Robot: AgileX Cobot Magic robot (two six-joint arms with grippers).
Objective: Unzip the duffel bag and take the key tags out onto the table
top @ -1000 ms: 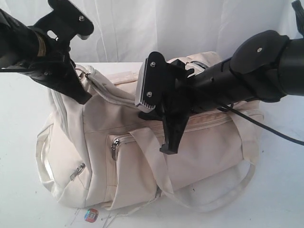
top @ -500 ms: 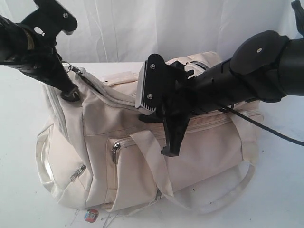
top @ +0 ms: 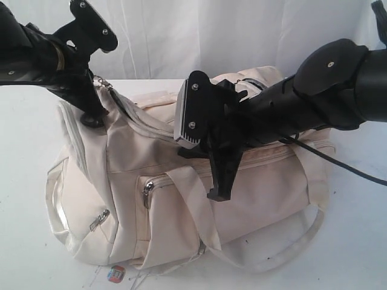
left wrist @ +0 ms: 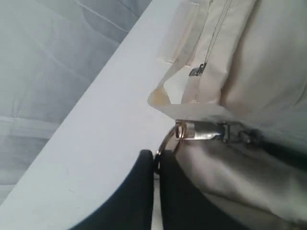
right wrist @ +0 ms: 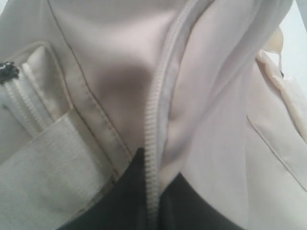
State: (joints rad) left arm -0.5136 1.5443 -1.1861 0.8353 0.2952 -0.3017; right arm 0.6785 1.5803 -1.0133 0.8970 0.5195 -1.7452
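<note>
left end effector (left wrist: 154, 162) above white table (left wrist: 91, 143)

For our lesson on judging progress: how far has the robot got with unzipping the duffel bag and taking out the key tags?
Done: both grips are set. In hand: the left gripper pinches the zipper pull by its ring at one end of the duffel bag; the right gripper clamps fabric along the zipper. Left: that zipper looks open, but no key tags show on the table.
</note>
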